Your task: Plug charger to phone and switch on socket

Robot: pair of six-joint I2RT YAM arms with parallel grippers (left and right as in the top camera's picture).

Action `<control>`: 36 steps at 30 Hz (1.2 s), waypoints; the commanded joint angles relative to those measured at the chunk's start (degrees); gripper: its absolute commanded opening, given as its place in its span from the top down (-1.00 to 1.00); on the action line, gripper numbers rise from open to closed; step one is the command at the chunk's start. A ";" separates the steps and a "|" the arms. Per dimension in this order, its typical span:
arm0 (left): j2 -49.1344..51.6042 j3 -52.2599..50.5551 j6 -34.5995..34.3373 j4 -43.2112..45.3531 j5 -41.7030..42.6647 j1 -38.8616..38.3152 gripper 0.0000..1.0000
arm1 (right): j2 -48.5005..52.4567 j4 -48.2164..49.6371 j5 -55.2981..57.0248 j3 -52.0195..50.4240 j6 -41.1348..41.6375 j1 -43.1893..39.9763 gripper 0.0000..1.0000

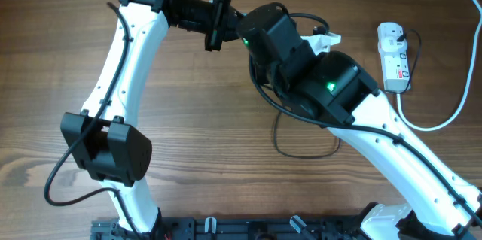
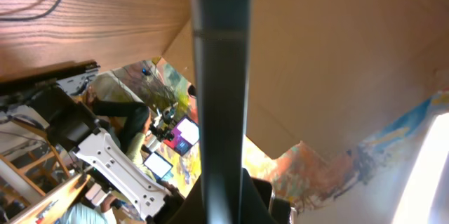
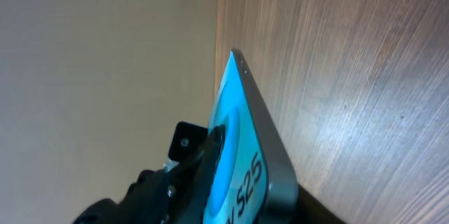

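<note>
The phone has a cyan screen, a silver edge and "S25" text. My right gripper is opening at its lower part, and the phone is tilted above the wood. In the left wrist view the phone shows edge-on as a dark bar, with my left gripper shut around it. From overhead both grippers meet at the top centre and hide the phone. The charger cable loops under the right arm; its plug tip is hidden. The white socket lies at the far right.
A thick white cord runs from the socket along the right edge. A small white part sticks out beside the right arm. The wooden table lies below both arms. A rack lines the front edge.
</note>
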 commanded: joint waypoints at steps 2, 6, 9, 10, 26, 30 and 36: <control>-1.49 1.09 1.03 0.04 -2.93 -0.07 0.92 | -0.81 -0.24 4.02 0.28 -15.47 0.02 -0.68; -1.49 1.09 10.10 -0.90 -10.27 1.77 0.92 | -3.63 -2.19 5.35 0.28 -57.81 -0.31 -0.99; -1.49 1.09 14.51 -4.15 -20.35 3.41 0.92 | -3.98 -9.92 4.94 0.22 -69.05 -3.02 -1.00; -1.49 1.09 14.49 -5.53 -25.33 3.80 0.92 | -3.98 -12.15 3.89 -0.13 -68.85 -4.20 -1.00; -0.07 -5.09 14.27 -12.35 -69.35 2.56 0.92 | 14.51 -7.34 -22.38 -22.62 -75.80 -15.19 -0.80; -0.02 -6.27 14.27 -11.54 -69.35 2.56 0.92 | 19.21 -4.61 -26.03 -22.62 -75.97 -15.34 -0.41; -0.02 -6.27 14.27 -11.61 -69.35 2.51 0.92 | 23.87 -0.48 -26.51 -22.62 -74.95 -16.65 0.11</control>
